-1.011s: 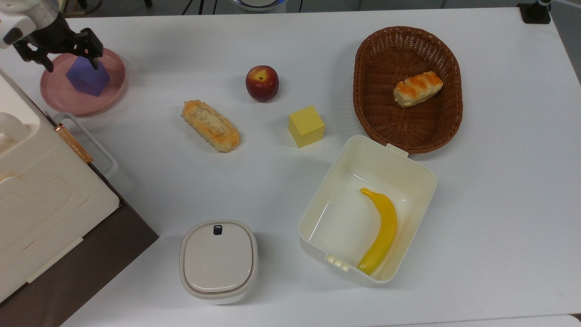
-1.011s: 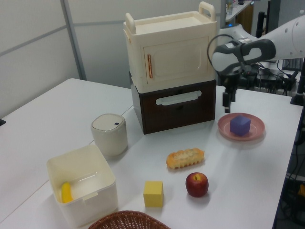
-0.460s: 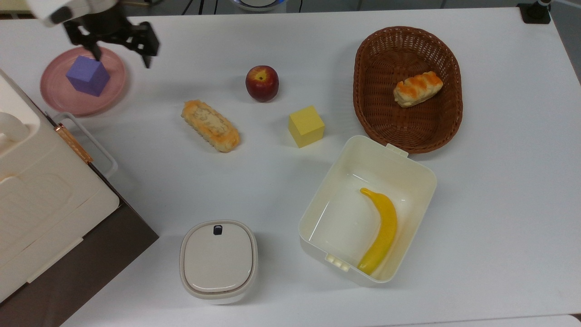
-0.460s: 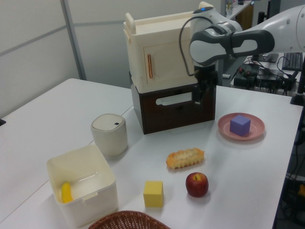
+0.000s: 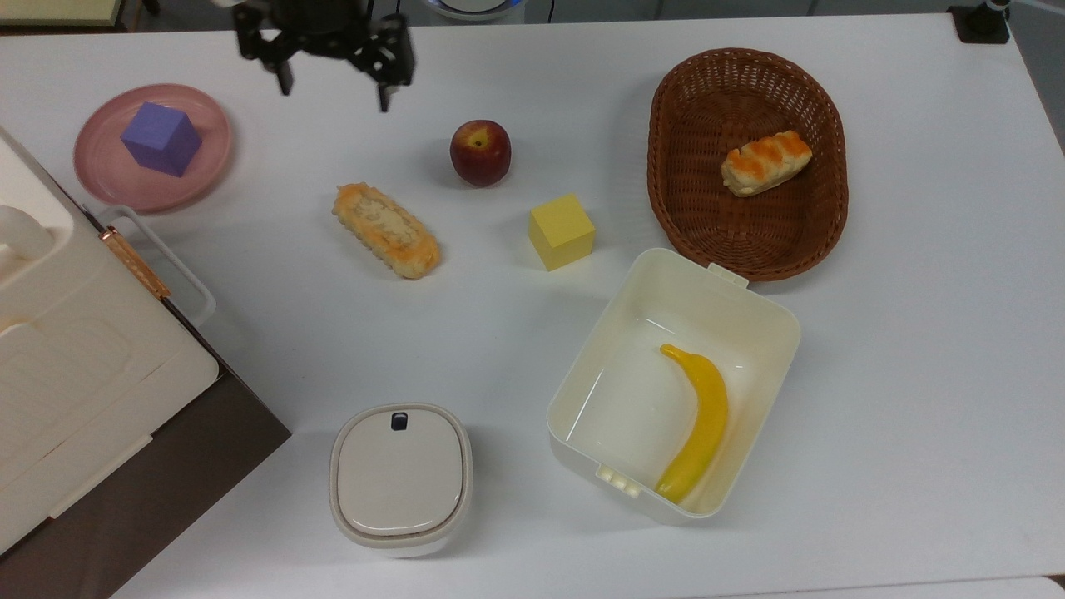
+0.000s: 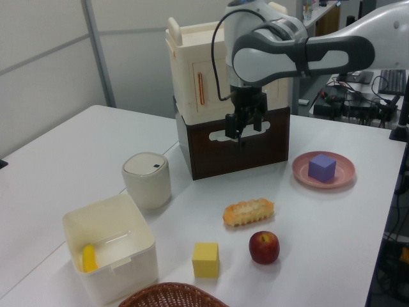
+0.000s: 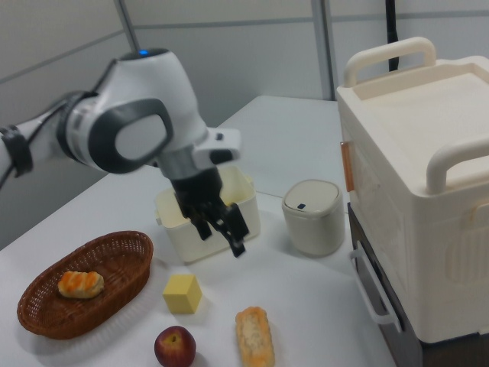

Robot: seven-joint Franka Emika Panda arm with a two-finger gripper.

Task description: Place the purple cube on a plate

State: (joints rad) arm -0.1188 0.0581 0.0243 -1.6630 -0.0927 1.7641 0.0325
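A: Resting on the plate (image 5: 98, 179) is the purple cube (image 5: 161, 138), flat on one face and set toward the plate's middle. In the top view the plate lies at the table's (image 5: 915, 374) far left, beside the cream cabinet (image 5: 75, 366).

B: Orientation? Long axis?

A: Equal sides, so no long axis. In the top view the cube sits turned, one corner aimed at the top view's bottom right. The left view shows the cube (image 6: 321, 167) on the plate (image 6: 343, 176) with an edge toward the camera.

B: Gripper?

A: The gripper (image 5: 333, 93) hangs above bare table near the top edge of the top view, between the plate and the apple (image 5: 480, 152), well apart from the cube. Fingers spread wide, nothing between them. In the left view the gripper (image 6: 240, 132) is in front of the cabinet's dark drawer (image 6: 236, 150); in the right view the gripper (image 7: 221, 233) points downward in front of the open white box (image 7: 172, 229).

B: Writing, brands?

A: No readable marks on cube or plate.

B: Other items?

A: Yellow cube (image 5: 562, 231), bread roll (image 5: 386, 230), and a brown basket (image 5: 674, 166) holding a pastry (image 5: 765, 162). A banana (image 5: 697, 424) lies in the white box (image 5: 582, 366). A lidded canister (image 5: 401, 478) stands near the top view's bottom edge.
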